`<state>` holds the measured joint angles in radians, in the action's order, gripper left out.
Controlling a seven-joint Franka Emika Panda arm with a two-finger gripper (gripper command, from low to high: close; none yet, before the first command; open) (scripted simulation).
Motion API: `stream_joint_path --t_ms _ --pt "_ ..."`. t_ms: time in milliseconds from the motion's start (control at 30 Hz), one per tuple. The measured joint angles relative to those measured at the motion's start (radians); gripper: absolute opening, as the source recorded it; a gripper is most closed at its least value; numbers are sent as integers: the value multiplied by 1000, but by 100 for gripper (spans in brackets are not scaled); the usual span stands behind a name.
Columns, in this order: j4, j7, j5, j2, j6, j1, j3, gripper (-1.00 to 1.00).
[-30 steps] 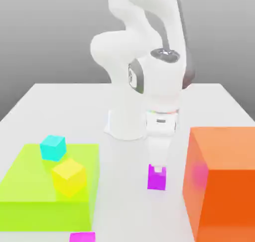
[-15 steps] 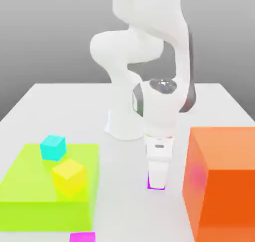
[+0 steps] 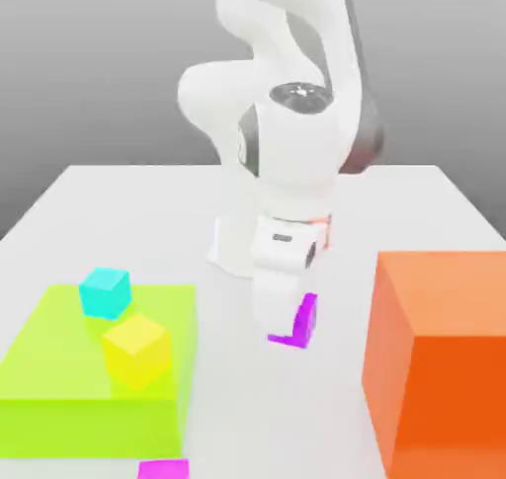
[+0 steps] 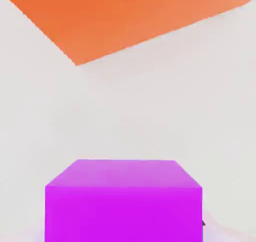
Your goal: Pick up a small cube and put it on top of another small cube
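Nearest you, a magenta piece [image 3: 163, 470] lies before the green block [image 3: 59, 368], which bears the yellow cube [image 3: 137, 352] by its near edge and the cyan cube [image 3: 105, 293] by its far edge, while your pincer [image 3: 287, 328] pinches the purple cube [image 3: 305, 324] between green and orange blocks [image 3: 450, 368].

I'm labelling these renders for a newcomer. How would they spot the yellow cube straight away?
Find the wide, low lime-green block on the exterior view's left. Two small cubes sit on its top. The yellow cube is the one nearer the camera, slightly larger in view than the cyan cube behind it.
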<state>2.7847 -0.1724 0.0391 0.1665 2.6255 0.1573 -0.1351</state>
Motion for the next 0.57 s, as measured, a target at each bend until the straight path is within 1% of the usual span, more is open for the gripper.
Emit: stream_joint_path --t_ms 233,300,367,400,567 --pt "-229 214 27 51 -282 -187 -104 -100" --pt "-240 229 18 18 -261 -204 -121 -100" --pt "-224 222 4 -36 -193 -206 -129 -100" --pt "-214 218 -3 -64 -155 -206 -131 100" --pt "-214 218 -3 -64 -155 -206 -131 100"
